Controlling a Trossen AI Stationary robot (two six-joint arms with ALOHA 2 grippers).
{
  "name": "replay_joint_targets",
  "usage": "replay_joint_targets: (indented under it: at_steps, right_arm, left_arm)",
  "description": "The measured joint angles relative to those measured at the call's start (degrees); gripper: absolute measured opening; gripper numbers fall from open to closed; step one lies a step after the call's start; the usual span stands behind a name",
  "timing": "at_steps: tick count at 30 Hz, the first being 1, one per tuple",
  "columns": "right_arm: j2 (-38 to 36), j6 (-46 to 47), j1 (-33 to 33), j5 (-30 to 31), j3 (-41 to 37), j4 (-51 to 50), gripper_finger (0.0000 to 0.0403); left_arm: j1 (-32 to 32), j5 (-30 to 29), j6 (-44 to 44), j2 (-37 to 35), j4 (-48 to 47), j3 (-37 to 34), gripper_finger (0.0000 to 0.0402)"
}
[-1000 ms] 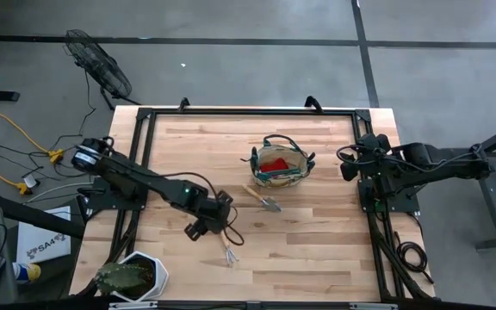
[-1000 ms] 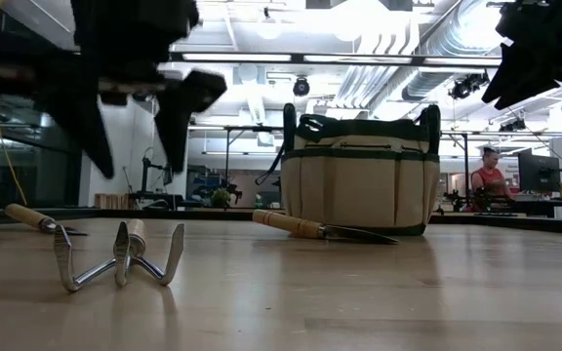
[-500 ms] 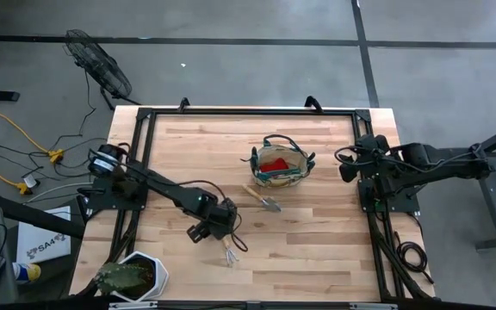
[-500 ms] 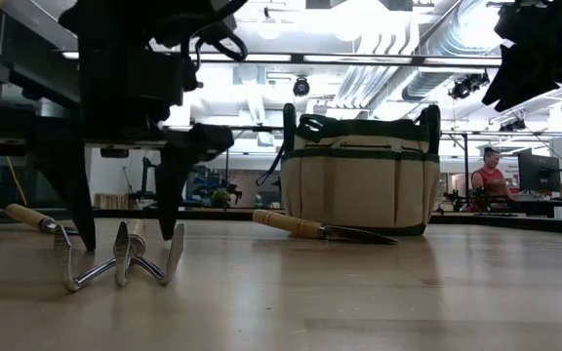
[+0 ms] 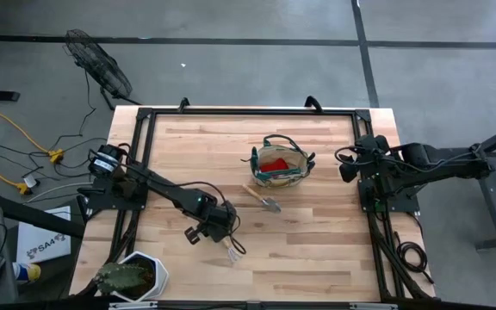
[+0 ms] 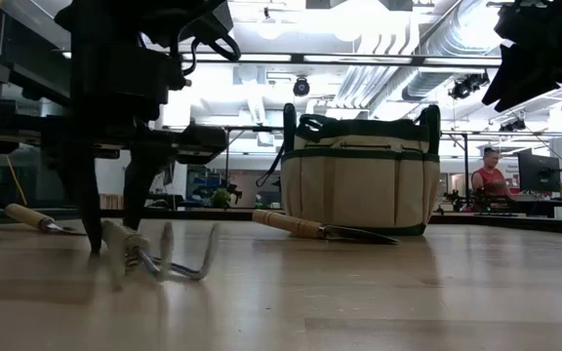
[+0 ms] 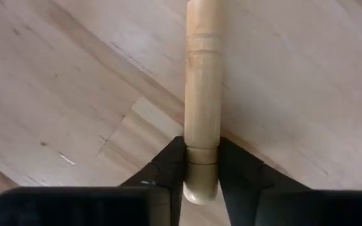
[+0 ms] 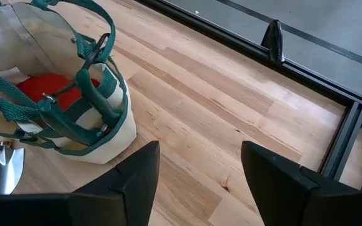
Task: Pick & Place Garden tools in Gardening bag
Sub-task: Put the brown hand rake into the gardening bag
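Rake (image 6: 159, 258) now shifted, nearer trowel (image 6: 320, 229)

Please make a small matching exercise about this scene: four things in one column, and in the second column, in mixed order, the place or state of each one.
Things:
1. rake
2. gardening bag
3. trowel
4. right gripper

Places or states:
a. open, at the table's right edge
b. lying on the table beside the bag
c. handle between the left gripper's fingers
d. standing on the table, something red inside

Pairs: 1-c, 2-d, 3-b, 4-a
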Motion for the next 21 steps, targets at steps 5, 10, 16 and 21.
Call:
replay_joint_targets:
  at_steps: [5, 10, 16, 21]
  right_arm:
    - [0.0, -0.04, 0.0, -1.17, 0.0, 0.0, 0.0215]
    - [0.0, -0.01, 0.0, -1.17, 0.0, 0.01, 0.0215]
    - [0.0, -1.65, -0.02, -5.05, 0.0, 3.68, 0.0215]
    - [0.18, -6.14, 0.0, -11.84, 0.0, 9.03, 0.0215]
  left_arm:
    - [0.04, 0.91, -9.13, 0.04, 0.09, 0.0, 0.0058]
    - [0.04, 0.94, -18.78, -0.24, -0.34, 0.07, 0.0058]
    - [0.04, 2.67, -25.93, -1.02, -1.21, -0.03, 0.0058]
    - [0.06, 2.82, -31.21, -1.42, -4.75, 2.33, 0.0058]
